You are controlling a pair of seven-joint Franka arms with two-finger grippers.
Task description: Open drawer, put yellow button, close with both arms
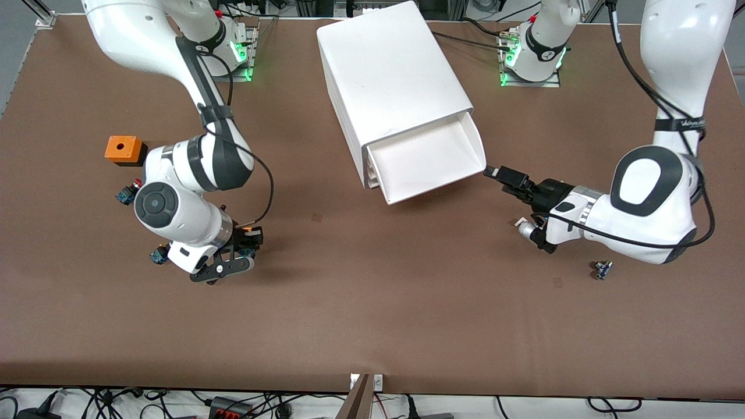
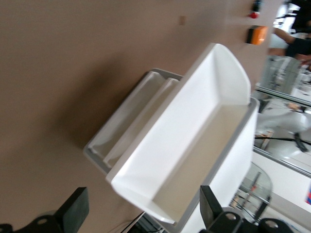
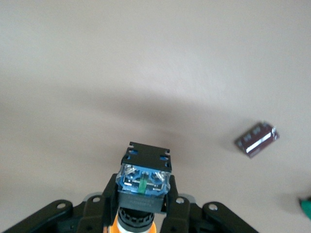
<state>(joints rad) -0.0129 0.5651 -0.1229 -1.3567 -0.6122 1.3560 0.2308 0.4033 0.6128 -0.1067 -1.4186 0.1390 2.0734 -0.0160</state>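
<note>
Your two arms worked one brown tabletop (image 1: 372,326) on which a single white cabinet (image 1: 390,75) stood between the two arm bases, its topmost drawer (image 1: 428,157) pulled out and its tray showing only white walls and floor. Your left gripper (image 1: 492,172) hung just beside the corner of that drawer toward the left arm's end of the tabletop, its fingers (image 2: 73,211) released and spread wide with nothing between them; the left wrist view looked along the open drawer (image 2: 194,145), with the fronts of lower drawers (image 2: 131,121) visible beneath it. Your right gripper (image 1: 247,241) was well above the tabletop toward the right arm's end, its fingers clenched on the one yellow button (image 3: 143,182), whose blue and black body faced the wrist camera and whose orange-yellow cap peeked out between the fingers. Near that arm you could count one orange box (image 1: 123,149) with a round hole in its top, one red-capped button (image 1: 128,192) just nearer the front camera than the box, and one more small blue-bodied part (image 1: 158,255) beside the right wrist. Toward the left arm's end, one small dark component (image 1: 602,269) lay alone on the tabletop.
</note>
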